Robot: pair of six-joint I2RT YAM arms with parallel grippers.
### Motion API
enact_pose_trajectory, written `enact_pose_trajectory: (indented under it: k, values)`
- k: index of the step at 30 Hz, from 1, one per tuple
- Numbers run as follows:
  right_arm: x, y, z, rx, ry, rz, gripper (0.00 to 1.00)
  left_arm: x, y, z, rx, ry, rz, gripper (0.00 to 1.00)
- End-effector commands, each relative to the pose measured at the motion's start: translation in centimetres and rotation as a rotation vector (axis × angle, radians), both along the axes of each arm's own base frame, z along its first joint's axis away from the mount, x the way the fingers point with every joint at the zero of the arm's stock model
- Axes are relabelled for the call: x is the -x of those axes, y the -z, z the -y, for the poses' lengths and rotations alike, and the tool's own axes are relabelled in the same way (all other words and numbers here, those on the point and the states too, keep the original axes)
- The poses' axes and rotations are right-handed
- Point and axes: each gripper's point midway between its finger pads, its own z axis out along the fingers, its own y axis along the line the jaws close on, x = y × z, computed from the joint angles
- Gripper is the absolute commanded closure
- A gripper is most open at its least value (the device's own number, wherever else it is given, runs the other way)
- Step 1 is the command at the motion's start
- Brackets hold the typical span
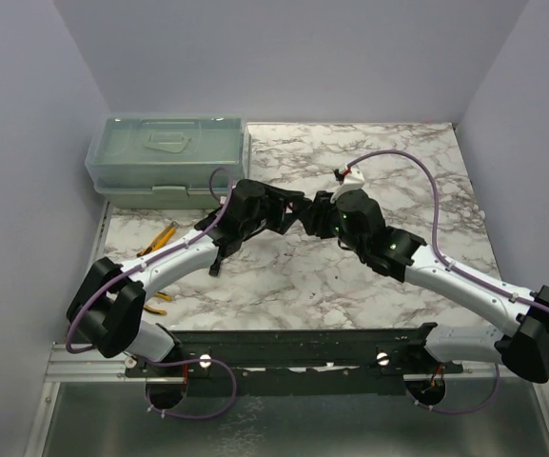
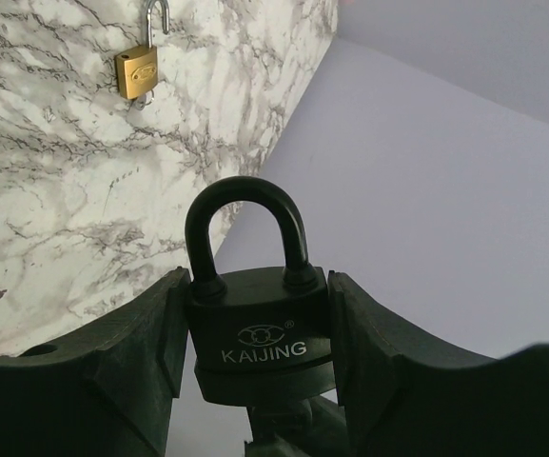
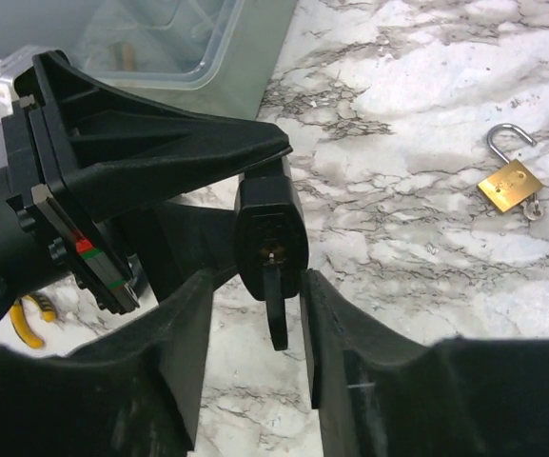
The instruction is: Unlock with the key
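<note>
Left gripper: clamped on black padlock, shackle shut, held over mid-bench, midway between the left and right edges.
Key: blade seated in the padlock's keyhole.
Right gripper: narrow gap, fingers flanking the key's black head, not visibly touching.
Brass padlock: shackle open, lying on the marble, apart.

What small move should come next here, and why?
Probably close the right gripper on the small black-headed key and turn it: the key sits in the black padlock held by the left gripper, its fingers flank it with gaps, shackle closed.
</note>
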Motion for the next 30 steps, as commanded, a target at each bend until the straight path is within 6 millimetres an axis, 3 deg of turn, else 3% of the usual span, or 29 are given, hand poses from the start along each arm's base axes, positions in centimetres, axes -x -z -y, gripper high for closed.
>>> enact_pose_trajectory:
  k: [1, 5, 11, 16, 30]
  values:
    - [1.0, -1.9, -1.0, -0.069, -0.047, -0.008, 0.48, -0.1, -5.1, 0.0, 0.091, -0.026, 0.111, 1.00]
    - [2.0, -2.7, -0.8, -0.088, -0.069, -0.030, 0.40, -0.1, -5.1, -0.4, 0.081, -0.043, 0.115, 1.00]
    - [3.2, -3.9, 0.2, -0.100, -0.072, -0.035, 0.42, -0.2, -5.2, -0.6, 0.075, -0.053, 0.121, 1.00]
    - [3.2, -4.1, 0.9, -0.084, -0.054, -0.023, 0.50, -0.2, -4.9, -0.5, 0.075, -0.046, 0.114, 1.00]
    - [1.4, -3.5, 0.4, -0.017, -0.037, 0.009, 0.66, 0.3, -5.4, -0.5, 0.082, -0.025, 0.120, 1.00]
